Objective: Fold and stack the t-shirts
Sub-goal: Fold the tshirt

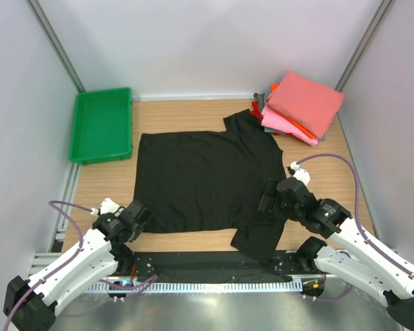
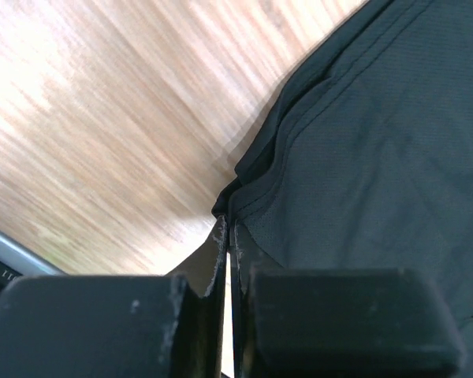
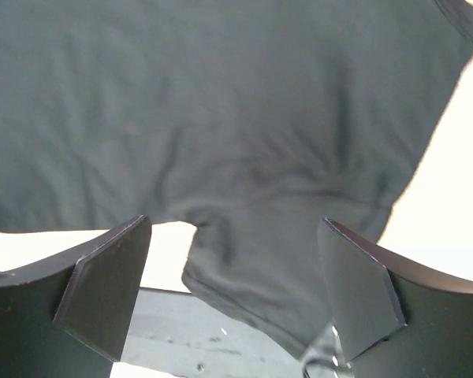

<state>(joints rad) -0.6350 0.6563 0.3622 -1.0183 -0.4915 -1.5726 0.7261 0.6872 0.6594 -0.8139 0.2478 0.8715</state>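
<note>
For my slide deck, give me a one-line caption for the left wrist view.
Left gripper shut on a corner of the black t-shirt, which lies on the wooden table.

The left arm (image 1: 69, 269), left of the flat black mounting plate (image 1: 193, 261), and the right arm (image 1: 362, 252), right of it, share glossy white link shells joined by rounded black joint housings, with a chunky black elbow joint at each outer end. A thin mauve-grey cable (image 1: 61, 207) loops off each arm beyond the plate. The left gripper (image 1: 141, 211) and right gripper (image 1: 267, 196) are matt black: the left's fingers (image 2: 102, 323) blocky with scuffed, pale-flecked inner edges, the right's fingers (image 3: 106, 283) flat, angular plates.
</note>
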